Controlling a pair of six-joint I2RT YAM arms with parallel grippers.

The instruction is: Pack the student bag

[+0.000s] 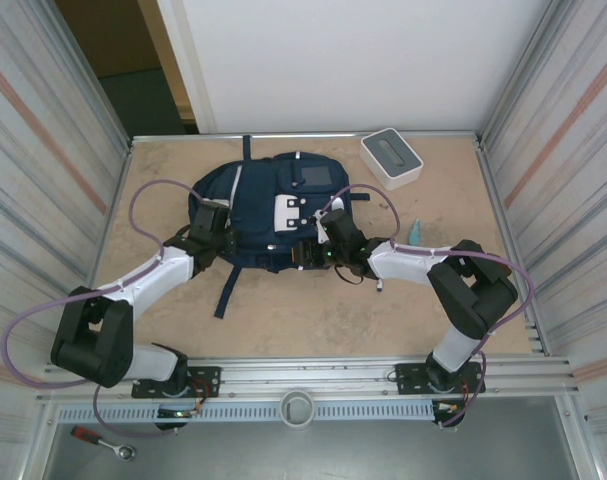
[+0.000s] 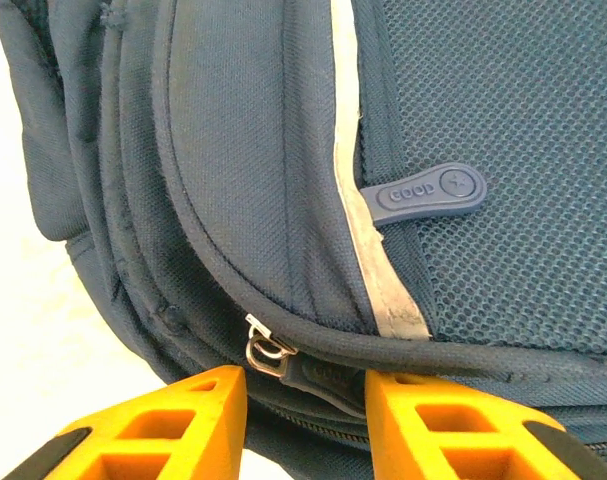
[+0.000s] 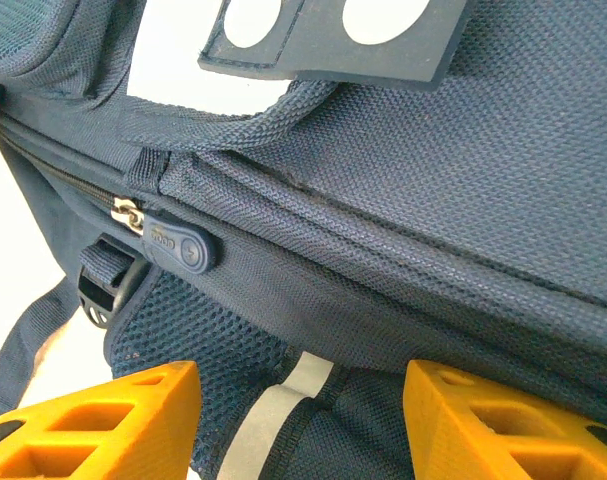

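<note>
A: Position of the student bag (image 1: 268, 200)?

B: Flat on the table (image 1: 303, 310), centre, toward the far side. One dark strap (image 1: 226, 285) trails toward the near edge. A white box (image 1: 391, 158) sits close by the bag's far right corner.

A: Left gripper (image 2: 305, 385)?

B: At the bag's left edge. Its orange fingers (image 2: 173, 425) stand apart, one on each side of a zipper pull (image 2: 318, 378) with a metal ring (image 2: 265, 350). Can't tell whether they pinch it. Above them a pale reflective stripe (image 2: 368, 250) runs down the panel, with a rubber tab marked GOOD (image 2: 428, 190) beside it on the mesh.

A: Right gripper (image 3: 301, 400)?

B: At the bag's near edge. Its fingers are set wide, and mesh and navy fabric fill the gap from one to the other. Squeezing or only straddling, I can't tell. Up left of them lies a second zipper pull (image 3: 178, 245) on a closed zip. A white patch under a navy buckle tab (image 3: 333, 30) sits at the top of that view.
</note>
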